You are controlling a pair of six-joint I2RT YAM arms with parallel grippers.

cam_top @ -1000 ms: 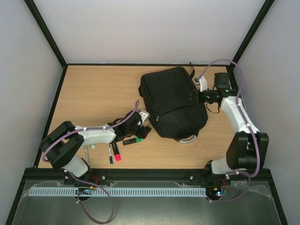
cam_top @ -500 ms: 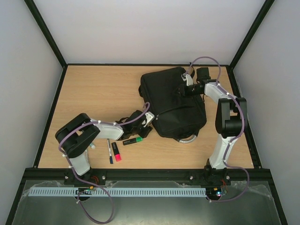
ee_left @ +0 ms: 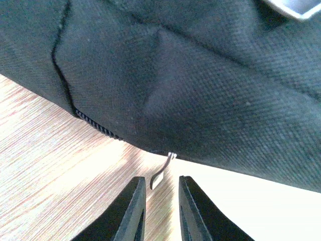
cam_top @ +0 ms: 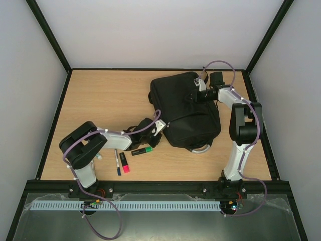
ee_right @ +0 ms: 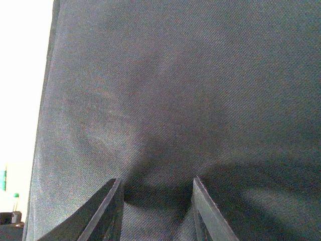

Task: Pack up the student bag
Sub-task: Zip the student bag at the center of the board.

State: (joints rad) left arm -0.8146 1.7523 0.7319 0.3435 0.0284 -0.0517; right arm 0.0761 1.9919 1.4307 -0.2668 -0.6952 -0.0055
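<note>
Pens lie on the bench [cam_top: 100, 100] behind my left gripper [ee_left: 160, 182], back toward my own base: a white pen with a dark blue cap just beside a pink-capped highlighter [cam_top: 124, 163], and closer to the gripper a green-tipped highlighter [cam_top: 142, 150]. The left gripper sits low over the wood at the near left edge of the student bag [cam_top: 183, 108]. Its fingers stand narrowly apart. A thin metal zip pull [ee_left: 162, 168] hangs from the bag's zip line into the gap at their tips, and neither finger visibly touches it.

The student bag lies flat just ahead of that gripper, black and rounded. Its grey loop handle [cam_top: 200, 148] curls out of the near edge, off to the gripper's right.

My right gripper [ee_right: 155, 181] is down on the bag's far right part, with black cloth filling its wrist view. Its fingers are apart and the fabric puckers between them. I cannot tell whether they are clamped on a fold or only pressed against it.
</note>
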